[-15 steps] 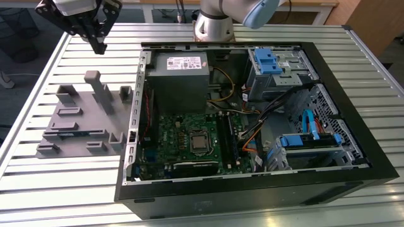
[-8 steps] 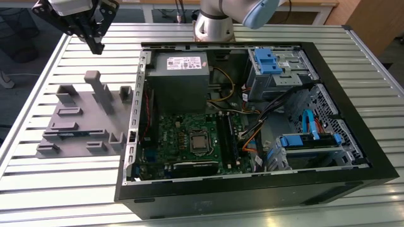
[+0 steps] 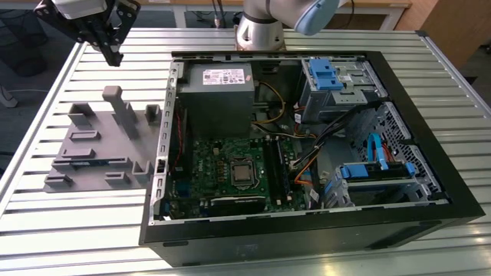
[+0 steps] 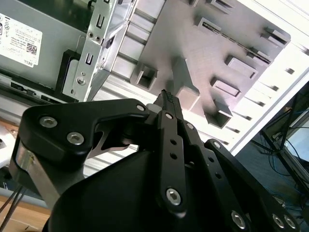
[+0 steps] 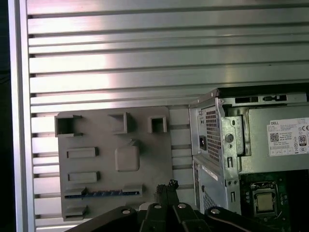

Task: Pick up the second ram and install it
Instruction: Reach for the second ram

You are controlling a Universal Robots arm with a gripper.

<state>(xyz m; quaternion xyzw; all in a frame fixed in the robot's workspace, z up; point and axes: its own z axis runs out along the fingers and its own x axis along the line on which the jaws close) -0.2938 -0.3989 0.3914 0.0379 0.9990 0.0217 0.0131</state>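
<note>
- Find the second ram (image 5: 104,193) slotted flat in the near part of the grey tray (image 5: 145,145), on the table (image 3: 77,230) at the exterior view's left of the computer case (image 3: 307,227).
- Note the claw (image 3: 115,57) pinched narrow and empty, hanging above the tray's far end, well apart from the stick.
- Judged as the approach step, with nothing grasped yet.
- Calls for widening the jaws and squaring them across the thin board.

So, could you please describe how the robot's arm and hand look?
The arm is a silver-grey metal tube with a pale blue joint cap. The black hand has slim linked metal fingers studded with silver bolts, and a white wrist housing.
</note>
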